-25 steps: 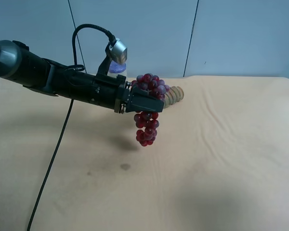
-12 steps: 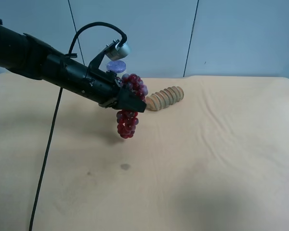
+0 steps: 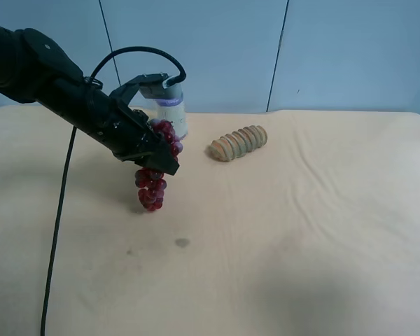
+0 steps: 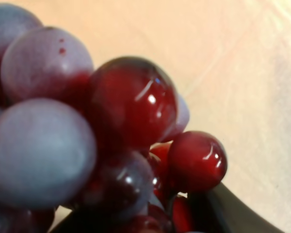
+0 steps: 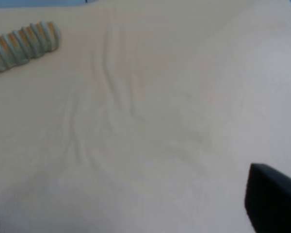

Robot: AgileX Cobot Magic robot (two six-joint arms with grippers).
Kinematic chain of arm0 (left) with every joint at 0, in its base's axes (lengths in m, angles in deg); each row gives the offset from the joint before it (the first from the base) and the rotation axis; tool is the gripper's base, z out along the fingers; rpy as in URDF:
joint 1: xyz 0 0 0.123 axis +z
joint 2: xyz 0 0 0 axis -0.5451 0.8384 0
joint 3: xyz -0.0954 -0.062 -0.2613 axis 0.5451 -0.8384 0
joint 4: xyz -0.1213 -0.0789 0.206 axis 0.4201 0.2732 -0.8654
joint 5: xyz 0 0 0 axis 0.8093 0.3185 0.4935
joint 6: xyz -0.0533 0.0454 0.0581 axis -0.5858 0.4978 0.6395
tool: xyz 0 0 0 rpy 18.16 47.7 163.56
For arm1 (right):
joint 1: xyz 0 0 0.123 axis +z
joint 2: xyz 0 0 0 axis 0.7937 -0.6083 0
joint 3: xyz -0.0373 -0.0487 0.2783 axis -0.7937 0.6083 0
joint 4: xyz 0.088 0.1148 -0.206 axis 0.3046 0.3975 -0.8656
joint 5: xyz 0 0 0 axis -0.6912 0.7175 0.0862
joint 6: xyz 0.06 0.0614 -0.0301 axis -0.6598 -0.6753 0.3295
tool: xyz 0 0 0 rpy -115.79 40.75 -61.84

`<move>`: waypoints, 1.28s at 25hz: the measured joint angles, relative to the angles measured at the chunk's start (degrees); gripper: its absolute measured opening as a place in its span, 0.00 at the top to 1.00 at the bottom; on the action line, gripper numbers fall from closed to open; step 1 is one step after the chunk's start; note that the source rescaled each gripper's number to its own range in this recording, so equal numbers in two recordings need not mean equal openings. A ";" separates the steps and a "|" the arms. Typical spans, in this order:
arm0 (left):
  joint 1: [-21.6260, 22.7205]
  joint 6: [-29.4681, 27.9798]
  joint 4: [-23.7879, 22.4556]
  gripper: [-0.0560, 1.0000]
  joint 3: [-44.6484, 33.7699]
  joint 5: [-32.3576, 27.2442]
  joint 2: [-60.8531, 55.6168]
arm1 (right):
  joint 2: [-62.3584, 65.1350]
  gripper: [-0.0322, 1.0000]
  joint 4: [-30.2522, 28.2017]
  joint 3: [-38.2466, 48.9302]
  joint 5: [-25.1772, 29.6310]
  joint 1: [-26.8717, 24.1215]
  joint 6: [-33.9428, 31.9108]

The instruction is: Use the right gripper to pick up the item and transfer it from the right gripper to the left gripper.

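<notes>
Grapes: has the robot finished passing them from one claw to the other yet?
It looks finished. The grapes hang from the left gripper, which is clamped around the middle of the bunch. The right gripper is open and empty, with only the table beneath it. Nothing of the hand-over seems left.

We see the grapes (image 4: 111, 126) blurred and cropped on three sides; the left arm (image 3: 70, 98) partly hides the white cylinder (image 3: 175, 115).

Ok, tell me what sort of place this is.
Likely a robot test bench, not a kitchen: a cloth-covered table, bare blue-grey wall panels, and grapes held by the left gripper.
</notes>
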 joint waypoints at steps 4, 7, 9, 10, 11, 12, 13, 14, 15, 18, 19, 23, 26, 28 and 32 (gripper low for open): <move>0.00 -8.52 -10.47 0.94 0.00 -0.11 -3.51 | 0.00 0.00 0.00 0.00 0.00 0.00 0.00; 0.00 -17.01 -20.90 0.94 0.00 -0.11 -5.50 | 0.00 0.00 0.00 0.00 0.00 0.00 0.00; 0.00 -24.57 -29.21 0.94 0.00 -0.11 -5.84 | 0.00 0.00 0.00 0.00 0.00 0.00 0.00; 0.00 -28.78 -32.86 0.94 0.00 -0.23 -5.84 | 0.00 0.00 0.00 0.00 0.00 0.00 0.00; 0.00 -32.40 -37.26 0.94 0.00 -0.49 -5.84 | 0.00 0.00 0.00 0.00 0.00 0.00 0.00; 0.00 -36.81 -41.50 0.94 0.00 -0.76 -5.84 | 0.00 0.00 0.00 0.00 0.00 0.00 0.00; 0.00 -41.01 -45.50 0.94 0.00 -1.04 -5.84 | 0.00 0.00 0.00 0.00 0.00 0.00 0.00; 0.00 -44.37 -48.70 0.94 0.00 -1.50 -5.84 | 0.00 0.00 0.00 0.00 0.00 0.00 0.00; 0.00 -48.31 -52.35 0.94 0.00 -2.06 -5.84 | 0.00 0.00 0.00 0.00 0.00 0.00 0.00; 0.00 -57.57 -60.95 0.94 0.00 -4.45 -5.84 | 0.00 0.00 0.00 0.00 0.00 0.00 0.00; 0.00 -59.87 -63.23 0.94 0.00 -5.47 -5.84 | 0.00 0.00 0.00 0.00 0.00 0.00 0.00; 0.00 -63.53 -67.15 0.94 0.00 -7.12 -5.84 | 0.00 0.00 0.00 0.00 0.00 0.00 0.00; 0.00 -63.92 -67.46 0.94 0.00 -5.28 -5.63 | 0.00 0.00 0.00 0.00 0.00 0.00 0.00; 0.11 -63.92 -67.53 0.94 0.00 -4.98 -4.58 | 0.00 0.00 0.00 0.00 0.00 0.00 0.00; 1.09 -63.92 -67.45 0.94 0.00 -4.81 -1.11 | 0.00 0.00 0.00 0.00 0.00 0.00 0.00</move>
